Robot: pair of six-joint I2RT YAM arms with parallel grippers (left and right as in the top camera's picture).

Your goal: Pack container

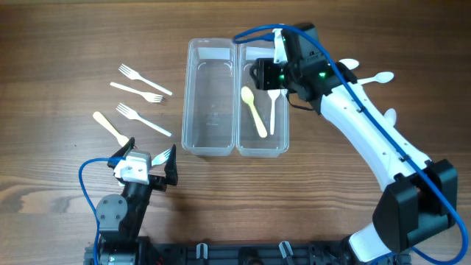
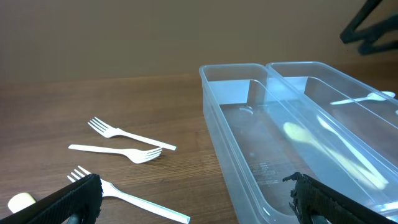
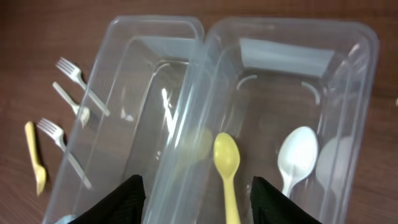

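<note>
left tool (image 1: 146,153) spread, empty | nearest fork (image 1: 143,120) just above it in frame, long axis upper-left to lower-right (tines upper-left) | right tool (image 3: 199,200) spread, farther, over spoon container (image 1: 262,152)

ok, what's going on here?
Cutlery is being packed into two clear containers. The right gripper hovers, jaws open, over the right container, which holds a yellow spoon and a white spoon. The left container is empty. Three white forks and a loose yellow fork lie on the table. The left gripper sits open, holding nothing.
</note>
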